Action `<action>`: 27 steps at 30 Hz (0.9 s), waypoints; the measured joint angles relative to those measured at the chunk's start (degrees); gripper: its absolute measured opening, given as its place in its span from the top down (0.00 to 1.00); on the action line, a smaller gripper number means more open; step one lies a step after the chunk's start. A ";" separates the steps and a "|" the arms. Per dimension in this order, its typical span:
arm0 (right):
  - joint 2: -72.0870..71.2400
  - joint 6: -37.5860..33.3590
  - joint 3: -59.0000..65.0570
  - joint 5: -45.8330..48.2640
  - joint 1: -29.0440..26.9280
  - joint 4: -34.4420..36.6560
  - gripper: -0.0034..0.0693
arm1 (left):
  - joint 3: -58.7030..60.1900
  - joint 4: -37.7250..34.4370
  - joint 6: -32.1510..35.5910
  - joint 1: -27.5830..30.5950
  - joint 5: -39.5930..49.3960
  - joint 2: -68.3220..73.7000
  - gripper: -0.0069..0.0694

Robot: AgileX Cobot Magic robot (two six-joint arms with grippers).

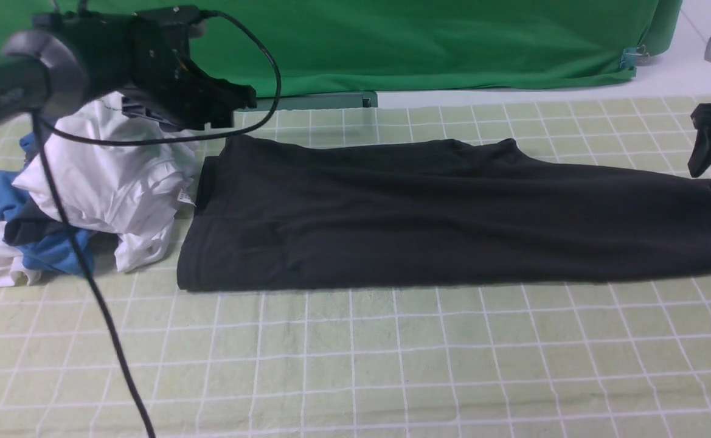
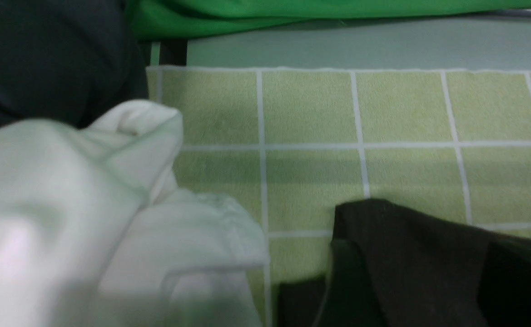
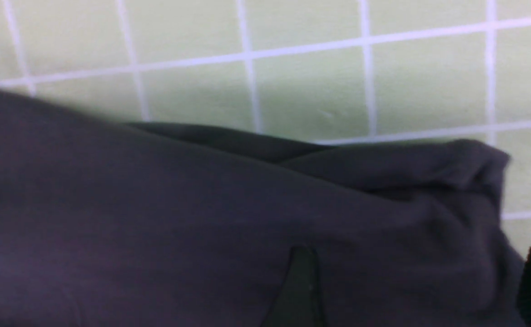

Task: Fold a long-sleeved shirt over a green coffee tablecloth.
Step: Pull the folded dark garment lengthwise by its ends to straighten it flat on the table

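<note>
The long-sleeved shirt, black, lies folded into a long band across the green coffee tablecloth, running off the right edge of the front view. My left gripper hovers just above the band's far-left corner. In the left wrist view that gripper is open, and the shirt corner lies below its spread fingers. My right gripper hangs over the far-right end of the shirt. In the right wrist view it is open, its fingers wide apart over the shirt.
A heap of white, blue and grey garments sits against the shirt's left end; its white one shows beside the left gripper. Plain deep-green fabric hangs behind the table's far edge. The left arm's black cable dangles over the front left.
</note>
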 joint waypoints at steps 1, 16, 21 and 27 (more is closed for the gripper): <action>0.00 -0.18 0.00 0.00 0.48 0.00 0.16 | -1.08 -0.04 0.00 0.00 -0.50 1.42 0.31; 0.00 -0.38 0.00 0.00 2.92 0.30 0.16 | -4.83 -0.57 3.71 -0.05 -1.68 8.37 0.63; 0.00 -0.38 0.00 0.00 3.24 0.30 0.16 | -7.02 0.72 4.82 -0.16 1.38 8.44 0.86; 0.00 -0.38 0.00 0.00 3.29 0.32 0.16 | -9.33 4.65 6.21 -0.16 7.27 6.00 0.88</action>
